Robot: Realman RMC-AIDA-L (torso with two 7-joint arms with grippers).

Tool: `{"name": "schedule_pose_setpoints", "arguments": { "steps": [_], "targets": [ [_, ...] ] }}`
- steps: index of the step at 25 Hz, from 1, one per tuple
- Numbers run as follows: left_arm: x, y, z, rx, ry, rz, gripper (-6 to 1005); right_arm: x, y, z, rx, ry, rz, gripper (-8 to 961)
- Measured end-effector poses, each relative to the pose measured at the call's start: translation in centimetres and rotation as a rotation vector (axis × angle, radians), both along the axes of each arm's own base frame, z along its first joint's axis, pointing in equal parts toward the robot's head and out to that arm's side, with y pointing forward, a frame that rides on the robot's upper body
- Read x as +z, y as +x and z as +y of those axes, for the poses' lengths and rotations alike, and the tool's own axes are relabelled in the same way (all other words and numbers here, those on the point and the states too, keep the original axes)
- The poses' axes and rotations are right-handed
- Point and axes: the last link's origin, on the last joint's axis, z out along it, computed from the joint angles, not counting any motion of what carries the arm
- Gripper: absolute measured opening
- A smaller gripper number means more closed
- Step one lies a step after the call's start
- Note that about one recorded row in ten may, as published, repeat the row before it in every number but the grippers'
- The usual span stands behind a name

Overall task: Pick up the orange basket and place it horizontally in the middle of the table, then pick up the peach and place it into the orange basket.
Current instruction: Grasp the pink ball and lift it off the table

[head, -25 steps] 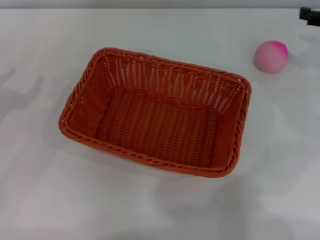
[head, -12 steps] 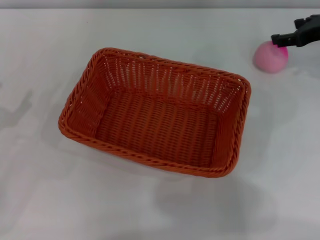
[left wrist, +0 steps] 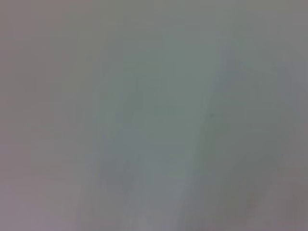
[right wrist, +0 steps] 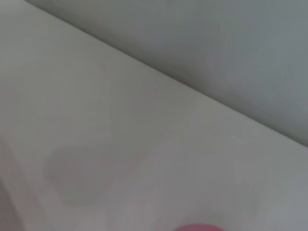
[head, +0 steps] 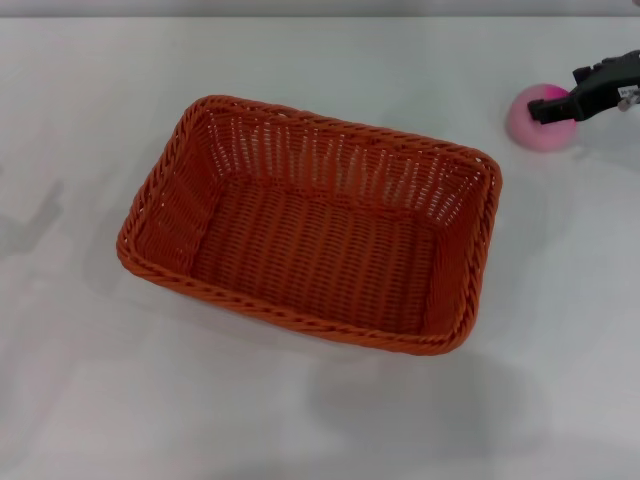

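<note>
The orange basket (head: 310,222) sits open side up in the middle of the white table (head: 300,410), its long side running left to right and slightly skewed. At the table's far right lies the pink peach (head: 540,125). My right gripper (head: 552,106) reaches in from the right edge, and its dark tip lies over the top of the peach. A sliver of the peach (right wrist: 197,227) also shows in the right wrist view. The left gripper appears in no view, and the left wrist view holds only a blank surface.
Bare white tabletop surrounds the basket on every side. The table's far edge (head: 320,17) runs along the top of the head view, and the right wrist view shows that edge (right wrist: 192,89) as a slanted line.
My right gripper came in from the upper right corner and dropped down onto the top of the peach. Basket and peach have stayed in place.
</note>
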Motion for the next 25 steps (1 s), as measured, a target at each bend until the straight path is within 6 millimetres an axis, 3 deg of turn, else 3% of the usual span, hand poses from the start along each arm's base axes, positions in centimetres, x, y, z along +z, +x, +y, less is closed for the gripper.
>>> {"name": "schedule_pose_setpoints", "arguments": {
  "steps": [9, 14, 19, 25],
  "targets": [
    [0.0, 0.0, -0.1, 0.003, 0.006, -0.005, 872, -0.4, 0.6, -0.4, -0.011, -0.016, -0.016, 728],
    [0.0, 0.0, 0.0, 0.002, 0.005, -0.009, 872, -0.5, 0.7, -0.6, 0.009, -0.029, -0.024, 489],
    [0.0, 0.0, 0.0, 0.001, 0.004, -0.013, 872, -0.3, 0.2, -1.0, 0.04, -0.033, 0.021, 386],
    [0.1, 0.1, 0.1, -0.003, 0.01, -0.018, 872, 1.9, -1.6, -2.0, 0.145, 0.002, 0.147, 279]
  ]
}}
